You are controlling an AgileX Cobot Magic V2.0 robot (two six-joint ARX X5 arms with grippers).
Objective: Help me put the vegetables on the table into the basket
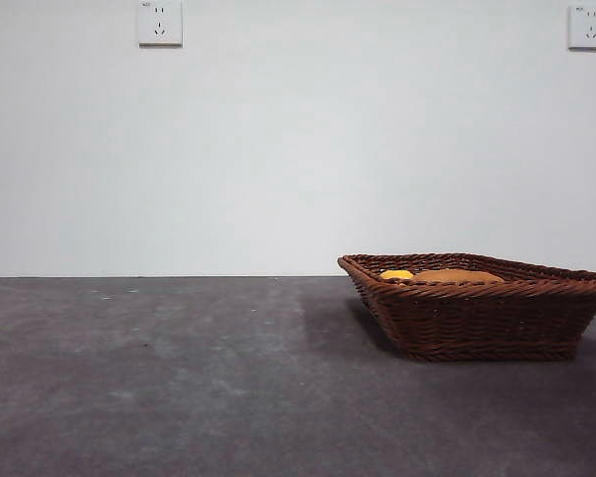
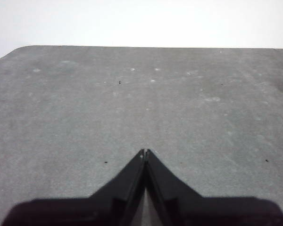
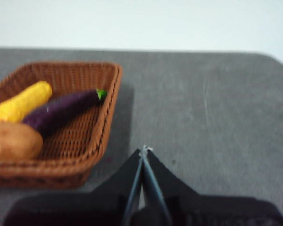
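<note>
The wicker basket [image 1: 477, 308] [image 3: 85, 136] stands on the grey table [image 1: 179, 378] at the right of the front view. Inside it lie the tan potato [image 3: 14, 141] [image 1: 457, 276], the bumpy yellow vegetable [image 3: 22, 101] [image 1: 396, 274] and the purple eggplant [image 3: 63, 109] with its green stem. My right gripper [image 3: 144, 149] is shut and empty, over bare table beside the basket. My left gripper [image 2: 145, 151] is shut and empty over bare table, with no vegetable near it. Neither arm shows in the front view.
Two wall sockets [image 1: 160, 23] [image 1: 589, 26] sit high on the white wall behind the table. The table's far edge [image 2: 141, 47] and a rounded corner show in the left wrist view.
</note>
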